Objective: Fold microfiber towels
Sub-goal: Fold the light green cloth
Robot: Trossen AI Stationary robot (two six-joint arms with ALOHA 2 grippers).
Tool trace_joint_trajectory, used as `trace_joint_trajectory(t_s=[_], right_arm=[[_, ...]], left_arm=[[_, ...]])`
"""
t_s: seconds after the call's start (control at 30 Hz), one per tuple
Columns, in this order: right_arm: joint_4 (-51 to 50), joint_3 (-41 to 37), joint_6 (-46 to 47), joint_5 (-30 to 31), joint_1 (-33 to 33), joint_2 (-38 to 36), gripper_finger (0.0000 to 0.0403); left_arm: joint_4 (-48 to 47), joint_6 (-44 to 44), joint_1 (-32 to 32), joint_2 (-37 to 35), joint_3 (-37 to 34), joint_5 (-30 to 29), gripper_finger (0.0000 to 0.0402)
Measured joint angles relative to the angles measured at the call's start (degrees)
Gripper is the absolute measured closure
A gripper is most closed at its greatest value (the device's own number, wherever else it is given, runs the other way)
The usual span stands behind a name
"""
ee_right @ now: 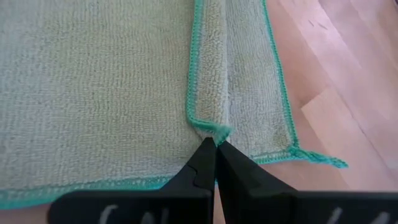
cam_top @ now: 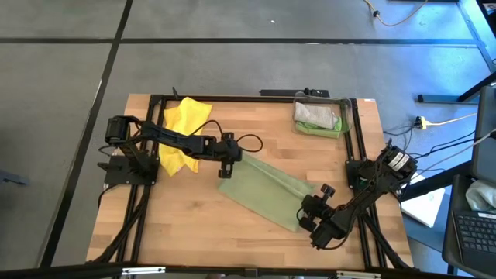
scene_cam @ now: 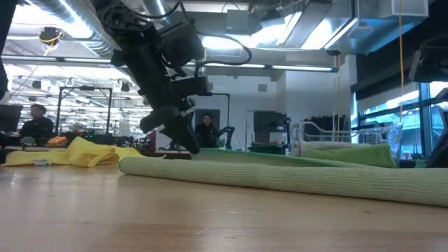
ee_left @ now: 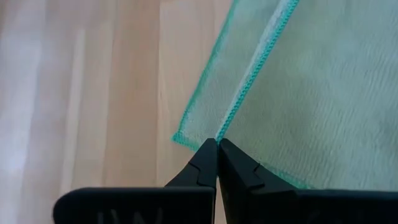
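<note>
While the clear bin (cam_top: pixel 345 116) is holding folded towels (cam_top: pixel 316 116), you're watching both grippers (cam_top: pixel 225 172) (cam_top: pixel 308 217) pinching the olive towel (cam_top: pixel 263 191), lying diagonally.

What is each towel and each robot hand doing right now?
pale green towel: lying folded over on the table, pinched at two ends.
yellow towel: crumpled, not folded.
towels in the clear bin: folded and stacked.
left gripper: shut on the pale green towel's edge.
right gripper: shut on the pale green towel's corner.
</note>
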Motion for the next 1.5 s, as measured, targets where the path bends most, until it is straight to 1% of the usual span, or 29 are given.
trace_joint_trajectory(t_s=[0.23,0.33,0.53,0.7,0.8,0.97,1.1,1.23,1.33,1.5], right_arm=[[-0.1,0.09,0.03,0.23,0.0,0.0,0.0392],[-0.28,0.09,0.38,0.88,0.04,0.0,0.039],[-3.18,0.09,6.25,2.0,0.04,0.02,0.0368],[-6.06,0.09,10.39,1.0,0.04,0.04,0.035],[-6.28,0.09,10.58,0.77,0.04,0.04,0.0348],[-6.28,0.09,10.76,0.77,0.02,0.04,0.0347],[-6.95,0.11,13.62,0.77,0.04,0.04,0.0346],[-6.22,0.11,13.76,0.79,0.47,0.04,0.0343],[-5.43,0.11,13.77,0.82,1.15,0.04,0.0322],[-8.21,0.13,16.3,0.76,1.64,0.04,0.0258]], left_arm=[[1.28,-0.22,0.0,0.44,0.0,-0.36,0.0401],[2.71,-0.28,0.01,0.44,0.0,-0.7,0.0392],[4.44,-0.11,-0.33,0.44,0.0,-2.72,0.0348],[4.44,-0.19,-0.28,0.44,0.0,-5.25,0.0307],[4.44,-1.13,-0.3,0.44,0.0,-5.69,0.0294],[4.92,-2.99,-0.26,0.42,0.0,-5.72,0.0292],[4.9,-3.68,-0.41,0.42,0.0,-5.38,0.0293],[4.9,-3.83,-1.26,0.42,0.0,-4.94,0.0293],[4.56,-4.69,-2.17,0.42,0.0,-4.89,0.0293],[2.84,-6.33,-5.68,0.42,-0.03,-5.4,0.0294]])
